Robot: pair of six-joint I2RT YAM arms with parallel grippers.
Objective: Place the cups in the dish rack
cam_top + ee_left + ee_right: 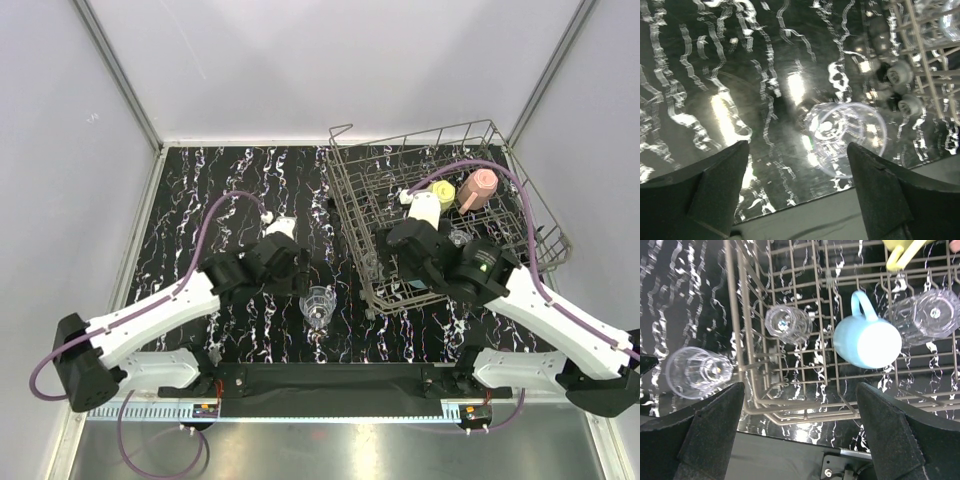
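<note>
Clear transparent glass (845, 137), on tabletop (715, 60) beside grey wire dish rack (935, 55); left pincer (797, 147) wide, empty; risk: tipping from off-centre closing.

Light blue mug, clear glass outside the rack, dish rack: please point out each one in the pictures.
light blue mug (867, 342), right wrist view, on its round body.
clear glass outside the rack (318, 303), top external view, on its middle.
dish rack (352, 215), top external view, on its left side wall.
</note>
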